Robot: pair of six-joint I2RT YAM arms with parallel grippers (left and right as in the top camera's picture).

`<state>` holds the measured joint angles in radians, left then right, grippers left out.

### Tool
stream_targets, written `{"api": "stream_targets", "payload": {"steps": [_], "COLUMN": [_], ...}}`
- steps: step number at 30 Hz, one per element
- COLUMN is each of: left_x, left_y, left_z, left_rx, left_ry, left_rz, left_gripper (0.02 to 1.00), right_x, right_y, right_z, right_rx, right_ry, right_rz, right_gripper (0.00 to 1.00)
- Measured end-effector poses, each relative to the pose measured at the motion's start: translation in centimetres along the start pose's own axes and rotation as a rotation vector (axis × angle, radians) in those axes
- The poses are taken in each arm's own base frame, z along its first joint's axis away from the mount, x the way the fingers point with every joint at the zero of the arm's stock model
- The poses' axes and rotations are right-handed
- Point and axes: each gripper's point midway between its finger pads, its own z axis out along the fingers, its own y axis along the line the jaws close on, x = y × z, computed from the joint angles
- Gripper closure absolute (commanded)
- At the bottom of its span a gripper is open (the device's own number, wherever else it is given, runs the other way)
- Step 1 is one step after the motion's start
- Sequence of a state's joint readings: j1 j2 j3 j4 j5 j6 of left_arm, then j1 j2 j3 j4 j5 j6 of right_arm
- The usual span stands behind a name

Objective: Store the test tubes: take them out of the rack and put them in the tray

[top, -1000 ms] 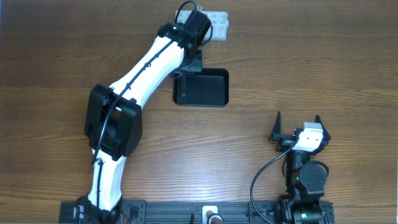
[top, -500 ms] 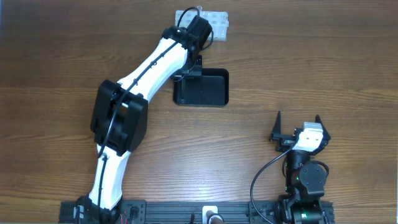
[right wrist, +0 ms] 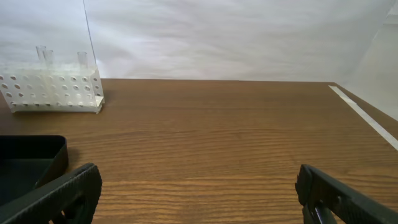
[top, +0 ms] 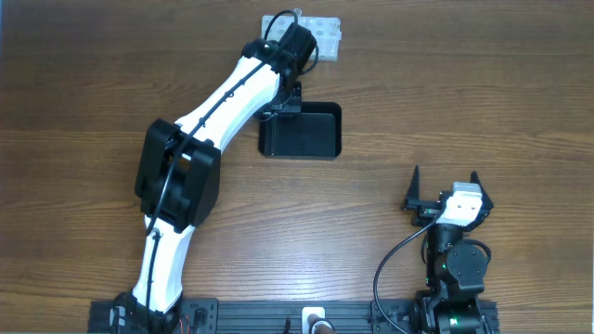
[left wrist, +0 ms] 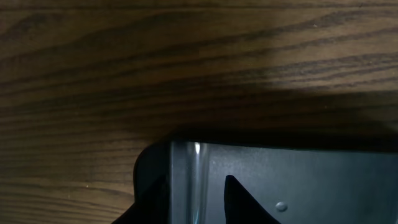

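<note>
the left arm point(top: 232, 93) slants across the table point(top: 483, 93) from its base up to the rack point(top: 325, 37), barring the way over the left rim of the tray point(top: 316, 134). the tray's right side and the bare wood between it and the right gripper point(top: 445, 178) lie open. test tubes point(right wrist: 82, 59) stand up out of the rack.

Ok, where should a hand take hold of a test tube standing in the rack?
Likely by the clear top end of a test tube, coming down from above: it stands upright and the rack encloses its lower part.
</note>
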<state>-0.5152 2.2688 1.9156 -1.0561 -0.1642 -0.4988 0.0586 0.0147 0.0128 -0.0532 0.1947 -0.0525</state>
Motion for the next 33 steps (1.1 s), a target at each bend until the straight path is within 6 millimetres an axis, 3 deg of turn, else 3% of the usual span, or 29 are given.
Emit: {"api": "stream_targets", "payload": {"steps": [3,7,9,12,16,18,21,27,33], "left_x": [-0.3,-1.6,-3.1,-6.5,-12.9,-14.9,-16.4,-18.1,-20.0], "left_y": [-0.1,-0.2,-0.3,-0.9,-2.5,-2.9,-3.1,-2.4,-0.9], "left_z": [0.0,-0.3,-1.3,-4.0,-10.0,-12.7,-14.7,-14.7,-11.1], "left_rx": [0.003,0.002,0.008,0.041,0.125,0.144,0.145,0.133,0.171], "left_ry": [-0.014,-0.070,-0.132,-0.277,-0.567,-0.676,-0.767,-0.820,-0.803], "left_rz": [-0.002,-0.009,-0.026,-0.052,-0.028,0.003,0.048,0.093,0.112], "left_gripper": [0.671,0.518,0.492,0.485,0.465,0.441,0.411,0.380,0.369], "right_x": [0.0,0.0,0.0,0.0,0.0,0.0,0.0,0.0,0.0], "right_y": [0.0,0.0,0.0,0.0,0.0,0.0,0.0,0.0,0.0], "right_z": [0.0,0.0,0.0,0.0,0.0,0.0,0.0,0.0,0.0], "right_rx": [0.000,0.000,0.000,0.000,0.000,0.000,0.000,0.000,0.000], "right_ry": [0.000,0.000,0.000,0.000,0.000,0.000,0.000,0.000,0.000], "right_rz": [-0.001,0.000,0.000,0.000,0.000,0.000,0.000,0.000,-0.001], "right_gripper": [0.009,0.007,0.007,0.009,0.009,0.009,0.007,0.009,0.009]}}
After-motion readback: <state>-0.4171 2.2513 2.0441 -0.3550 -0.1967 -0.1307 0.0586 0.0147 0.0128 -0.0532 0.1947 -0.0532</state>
